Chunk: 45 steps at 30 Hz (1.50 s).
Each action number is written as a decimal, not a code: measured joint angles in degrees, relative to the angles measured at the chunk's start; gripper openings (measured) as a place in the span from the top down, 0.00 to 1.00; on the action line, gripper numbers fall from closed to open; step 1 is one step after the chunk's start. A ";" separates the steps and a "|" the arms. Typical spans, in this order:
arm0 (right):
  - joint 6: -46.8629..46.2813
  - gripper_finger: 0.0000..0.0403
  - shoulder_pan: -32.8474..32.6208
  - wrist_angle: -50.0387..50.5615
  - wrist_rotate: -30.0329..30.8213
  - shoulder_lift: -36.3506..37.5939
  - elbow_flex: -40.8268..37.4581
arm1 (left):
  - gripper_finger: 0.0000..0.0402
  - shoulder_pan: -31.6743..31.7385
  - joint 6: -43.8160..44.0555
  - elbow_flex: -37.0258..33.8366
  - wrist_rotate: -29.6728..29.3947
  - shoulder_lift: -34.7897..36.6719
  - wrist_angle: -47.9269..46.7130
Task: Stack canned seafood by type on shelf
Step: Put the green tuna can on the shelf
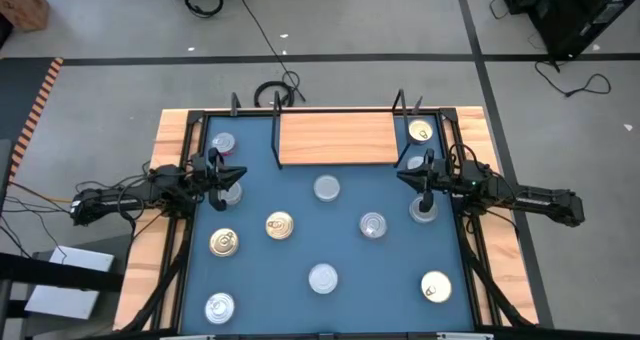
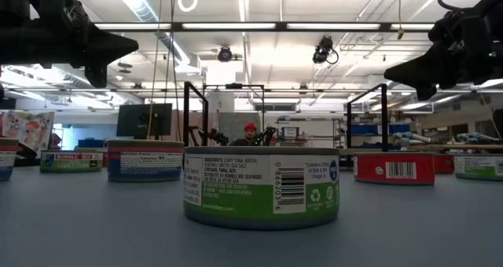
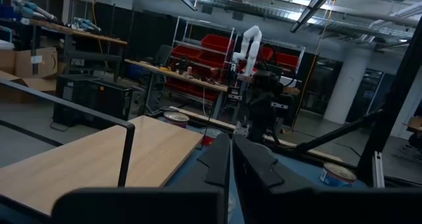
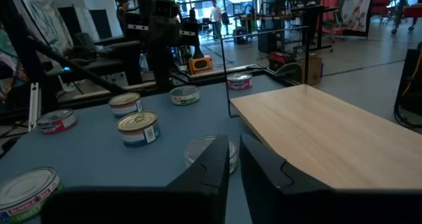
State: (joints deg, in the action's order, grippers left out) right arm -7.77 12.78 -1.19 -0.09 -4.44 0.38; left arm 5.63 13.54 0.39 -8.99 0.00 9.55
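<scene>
A blue-topped table with a pale wooden rim (image 1: 172, 140) is seen from above. At its far edge lies the shelf (image 1: 336, 138), a small rectangular light-wood board with thin black wire uprights at its ends; nothing rests on it. About a dozen small round squat tins are spread over the blue surface: a gold-lidded tin (image 1: 419, 132) in the far right corner, another gold-lidded tin (image 1: 279, 225) left of centre, and a plain silver-lidded tin (image 1: 326, 188) just near of the shelf. From table height, a green-labelled tin (image 2: 261, 187) stands closest. The left gripper (image 1: 238, 173) hovers at the left side, fingers narrowed together, holding nothing. The right gripper (image 1: 404, 176) hovers at the right side, near the shelf's right end, fingers likewise nearly together and empty.
</scene>
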 joint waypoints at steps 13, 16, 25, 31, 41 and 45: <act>0.76 0.88 0.10 -8.05 0.56 0.00 0.00 | 0.94 0.00 0.20 0.02 0.00 -0.01 0.02; 0.73 0.88 0.11 -11.57 0.36 0.00 0.00 | 0.94 0.00 0.20 0.02 0.00 0.01 0.00; -1.65 0.89 0.11 -19.74 0.24 -0.91 0.00 | 0.94 0.00 0.22 0.02 -0.35 0.01 0.39; -0.15 0.98 -0.27 -18.81 -0.42 -4.30 0.00 | 0.94 0.00 0.22 0.01 -0.37 0.01 0.39; -1.59 0.99 -0.31 -17.21 0.67 -14.18 4.26 | 0.94 0.00 0.19 0.01 -0.42 0.01 0.44; -4.91 0.99 -0.32 -13.36 0.67 -19.32 8.39 | 0.94 0.00 -2.34 0.01 -1.79 0.01 1.43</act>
State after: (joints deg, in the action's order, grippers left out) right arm -12.68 12.45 -14.55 0.58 -23.77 8.77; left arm 5.63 11.20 0.40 -10.79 0.01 10.98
